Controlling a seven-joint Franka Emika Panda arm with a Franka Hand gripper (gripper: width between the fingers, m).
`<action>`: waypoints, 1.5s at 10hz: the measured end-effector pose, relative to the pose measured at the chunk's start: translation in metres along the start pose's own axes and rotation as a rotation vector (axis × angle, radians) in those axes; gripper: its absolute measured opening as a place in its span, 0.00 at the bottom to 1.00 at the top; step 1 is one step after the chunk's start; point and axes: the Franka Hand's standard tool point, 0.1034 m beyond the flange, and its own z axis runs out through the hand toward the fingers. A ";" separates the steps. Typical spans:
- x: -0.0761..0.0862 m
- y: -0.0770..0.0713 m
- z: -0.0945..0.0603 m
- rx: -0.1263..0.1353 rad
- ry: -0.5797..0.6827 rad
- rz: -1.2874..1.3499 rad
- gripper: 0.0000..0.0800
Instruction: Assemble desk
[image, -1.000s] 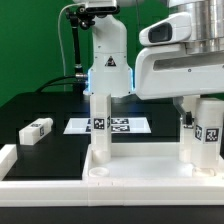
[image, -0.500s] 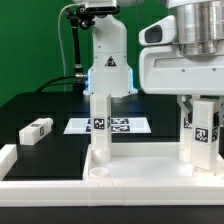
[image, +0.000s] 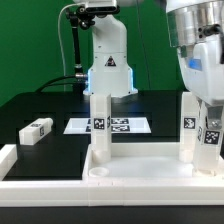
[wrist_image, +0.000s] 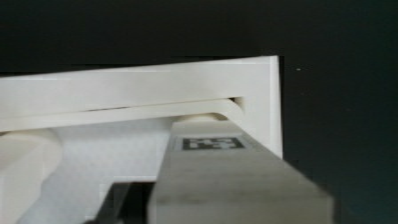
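The gripper (image: 207, 98) is seemingly clenching the tilted near-right leg (image: 212, 140), which is standing at the near right corner of the tabletop (image: 140, 177). The leg is likely handling as light, rigid, slippery plastic, so gripping high across its flat faces is looking safest.

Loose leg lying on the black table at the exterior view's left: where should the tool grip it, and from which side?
Probably best: grip the loose leg at its middle, across the two long side faces, coming from straight above. It lies flat on the table, and nothing touches its long sides.
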 end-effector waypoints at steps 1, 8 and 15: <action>0.000 0.001 0.001 -0.001 0.001 0.008 0.37; 0.000 -0.001 -0.004 0.019 0.011 -0.845 0.81; 0.002 -0.005 -0.007 -0.038 0.039 -1.196 0.50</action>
